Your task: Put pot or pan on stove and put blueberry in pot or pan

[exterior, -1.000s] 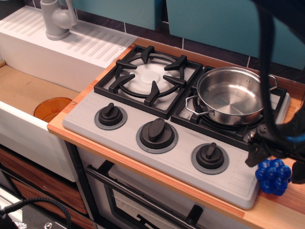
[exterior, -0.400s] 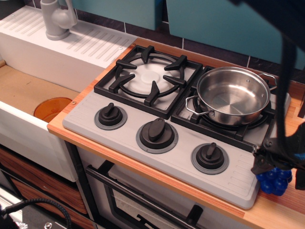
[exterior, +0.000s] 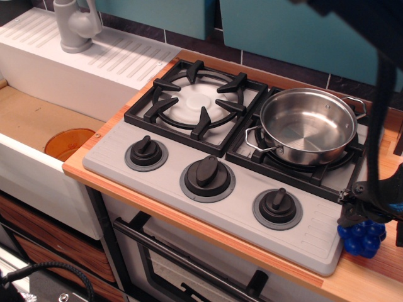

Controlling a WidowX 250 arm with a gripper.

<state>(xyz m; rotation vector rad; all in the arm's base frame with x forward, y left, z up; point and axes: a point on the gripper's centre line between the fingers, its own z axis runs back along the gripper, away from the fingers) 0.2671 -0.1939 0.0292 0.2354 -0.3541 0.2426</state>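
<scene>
Since a second before, the gripper [exterior: 367, 220] had sunk lower over the blueberry [exterior: 360, 239] and now sat right on top of it, its dark fingers [exterior: 350, 217] down around the upper berries. Whether it had actually clamped I could not tell; the right edge of the view cut it off. The blueberry lay on the wooden counter [exterior: 371, 267] just off the stove's [exterior: 208, 207] right front corner. The pot [exterior: 307, 126] stood empty on the right burner.

Glossy steel pot [exterior: 307, 129], matt grey plastic stove [exterior: 189, 204], bumpy shiny-blue plastic blueberry [exterior: 360, 240], smooth wooden counter [exterior: 371, 274].
</scene>
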